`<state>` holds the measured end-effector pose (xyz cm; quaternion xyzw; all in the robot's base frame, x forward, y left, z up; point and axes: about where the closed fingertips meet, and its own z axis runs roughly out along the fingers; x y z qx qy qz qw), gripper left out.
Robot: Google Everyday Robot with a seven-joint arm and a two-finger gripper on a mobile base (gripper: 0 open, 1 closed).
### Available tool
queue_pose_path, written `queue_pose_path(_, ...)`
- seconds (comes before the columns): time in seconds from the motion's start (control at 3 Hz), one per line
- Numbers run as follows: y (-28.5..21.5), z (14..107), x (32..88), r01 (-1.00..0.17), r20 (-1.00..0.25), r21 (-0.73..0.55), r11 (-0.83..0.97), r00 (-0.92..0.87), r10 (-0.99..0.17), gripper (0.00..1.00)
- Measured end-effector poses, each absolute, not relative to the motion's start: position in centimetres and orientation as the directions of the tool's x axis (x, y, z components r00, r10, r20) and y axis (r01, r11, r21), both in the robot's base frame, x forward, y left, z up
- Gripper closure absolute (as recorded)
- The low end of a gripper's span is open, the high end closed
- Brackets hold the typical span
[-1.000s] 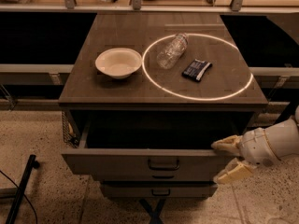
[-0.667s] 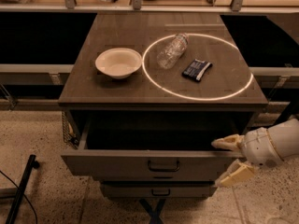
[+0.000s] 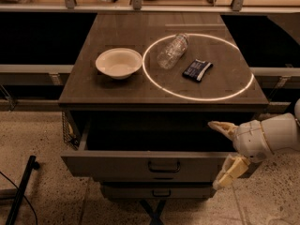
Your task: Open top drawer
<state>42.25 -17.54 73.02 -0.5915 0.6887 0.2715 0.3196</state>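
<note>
We saw a dark wood-look cabinet (image 3: 93,88) on a speckled floor. Its top drawer (image 3: 117,165) stood pulled well out from the body, the dark cavity open to view and the front hanging forward over the lower drawer (image 3: 126,191).

At the drawer's right end the pale arm (image 3: 276,134) reached in from the frame's edge. Its gripper (image 3: 226,150) sat just beside the right end of the front, with its two fingers spread wide apart, one above and one below, clamped on nothing.

On the cabinet top lay a bright ring of light (image 3: 201,99), a white bowl (image 3: 118,63) to its left, and inside it a clear bottle (image 3: 172,51) on its side and a dark packet (image 3: 197,70).

The drawer's bail handle (image 3: 164,166) hung free at the centre, well apart from the fingers.

We judged the opening to be essentially done. The next move called only for drawing the arm clear without nudging the front.
</note>
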Motion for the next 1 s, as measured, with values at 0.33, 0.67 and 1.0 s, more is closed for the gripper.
queue_pose_path(0.33, -16.8, 72.5, 42.6, -0.988, -0.753, -0.007, 0.154, -0.096, -0.651, 0.00)
queue_pose_path(0.67, -16.1, 70.2, 42.4, -0.986, -0.736, 0.019, 0.165, -0.125, -0.665, 0.00)
queue_pose_path(1.0, -16.0, 70.0, 42.3, -0.987, -0.735, 0.020, 0.162, -0.124, -0.667, 0.00)
